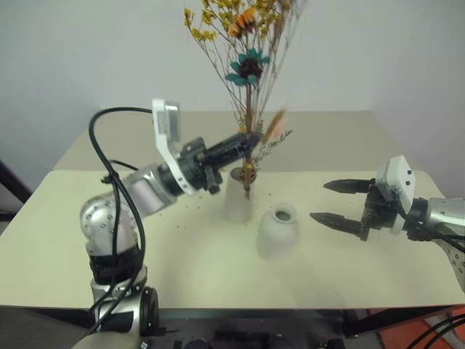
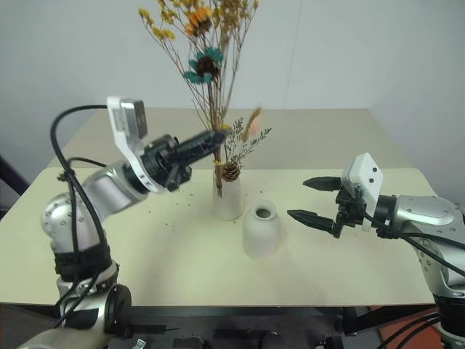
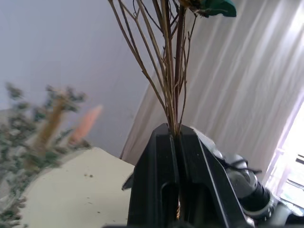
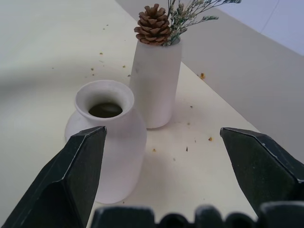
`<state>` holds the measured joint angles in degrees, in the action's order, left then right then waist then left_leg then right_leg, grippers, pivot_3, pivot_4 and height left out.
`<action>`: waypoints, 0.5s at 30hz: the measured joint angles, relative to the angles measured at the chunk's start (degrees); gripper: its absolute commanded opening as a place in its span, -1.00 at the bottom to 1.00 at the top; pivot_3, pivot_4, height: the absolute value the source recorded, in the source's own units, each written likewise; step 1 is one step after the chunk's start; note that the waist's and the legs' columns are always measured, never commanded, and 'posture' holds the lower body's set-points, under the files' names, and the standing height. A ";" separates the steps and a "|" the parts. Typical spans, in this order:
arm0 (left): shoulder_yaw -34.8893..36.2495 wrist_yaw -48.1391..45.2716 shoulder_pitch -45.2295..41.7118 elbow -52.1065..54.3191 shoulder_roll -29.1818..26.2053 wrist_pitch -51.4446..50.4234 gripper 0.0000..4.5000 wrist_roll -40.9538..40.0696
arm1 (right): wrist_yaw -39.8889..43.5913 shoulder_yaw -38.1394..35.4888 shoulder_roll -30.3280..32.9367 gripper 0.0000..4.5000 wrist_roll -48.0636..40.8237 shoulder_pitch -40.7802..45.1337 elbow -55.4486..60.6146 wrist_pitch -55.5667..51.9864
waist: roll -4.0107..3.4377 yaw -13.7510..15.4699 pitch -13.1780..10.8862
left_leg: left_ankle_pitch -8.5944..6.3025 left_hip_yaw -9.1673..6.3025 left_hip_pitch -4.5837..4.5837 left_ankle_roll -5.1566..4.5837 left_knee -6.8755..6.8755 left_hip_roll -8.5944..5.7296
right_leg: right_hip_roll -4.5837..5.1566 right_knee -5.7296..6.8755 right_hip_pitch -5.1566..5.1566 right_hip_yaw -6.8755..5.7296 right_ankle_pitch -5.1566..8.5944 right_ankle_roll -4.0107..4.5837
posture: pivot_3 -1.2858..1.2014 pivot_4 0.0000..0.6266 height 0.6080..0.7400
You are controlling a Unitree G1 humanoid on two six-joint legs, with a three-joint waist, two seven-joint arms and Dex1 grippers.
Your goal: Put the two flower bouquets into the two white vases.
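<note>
While clamped tight on the thin stems, left gripper [image 2: 218, 140] holds yellow bunch [image 2: 207, 43] upright, high over tall vase [image 2: 227, 196]; stem ends in the air, well clear of the vase mouth; pinecone bunch [image 4: 156, 23] already in tall vase, pinecone at the rim; round vase [image 2: 260, 229] just beside tall vase, nothing in it; right gripper [image 2: 312, 199] off to the side of round vase, fingers wide apart, holding nothing; all on table [image 2: 182, 262].

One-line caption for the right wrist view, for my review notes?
Open right gripper faces the empty squat vase; behind it, the tall vase holds the pinecone bouquet.
</note>
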<state>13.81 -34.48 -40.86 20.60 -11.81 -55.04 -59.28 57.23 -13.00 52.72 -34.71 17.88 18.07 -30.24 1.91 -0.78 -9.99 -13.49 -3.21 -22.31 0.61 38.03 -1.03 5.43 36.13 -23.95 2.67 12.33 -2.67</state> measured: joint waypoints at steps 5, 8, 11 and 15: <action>-6.18 -0.68 2.31 -1.09 3.55 10.33 -0.99 7.57 | -0.02 -0.51 0.00 1.00 -0.24 -0.92 0.50 0.00 | 0.01 0.19 0.00 | 0.00 0.00 0.03 -0.01 0.01 0.00 | -0.01 -0.04 0.10 -0.02 -0.01 0.00 | 0.03 -0.52 1.00; -9.82 -1.05 2.86 -3.43 5.84 16.54 -0.99 12.37 | -0.03 -1.16 0.00 1.00 -0.22 -1.10 0.57 0.01 | 0.01 0.13 0.00 | -0.01 0.00 0.06 -0.01 0.01 0.00 | -0.01 -0.08 0.16 -0.03 -0.01 -0.01 | 0.03 -0.52 1.00; -12.94 -1.01 3.06 -5.78 7.41 19.96 -0.99 16.10 | -0.03 -1.24 0.00 1.00 -0.23 -1.31 0.58 0.01 | 0.01 0.13 0.00 | -0.01 0.00 0.07 -0.02 0.01 0.00 | -0.01 -0.07 0.16 -0.03 0.00 -0.01 | 0.03 -0.52 1.00; -17.44 -1.43 3.56 -8.27 6.44 21.26 -0.99 20.36 | -0.06 -1.27 0.00 1.00 -0.23 -1.35 0.68 0.00 | 0.01 -0.02 -0.01 | -0.01 -0.01 0.08 -0.03 0.01 0.00 | -0.03 -0.06 0.17 -0.02 -0.01 -0.01 | 0.03 -0.52 1.00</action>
<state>-3.63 -35.91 -37.30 12.33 -5.37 -33.79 -38.92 57.17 -14.28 52.72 -34.95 16.52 18.75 -30.24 1.91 -0.80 -9.99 -13.50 -3.22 -22.24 0.58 38.04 -1.03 5.40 36.07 -23.78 2.64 12.32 -2.68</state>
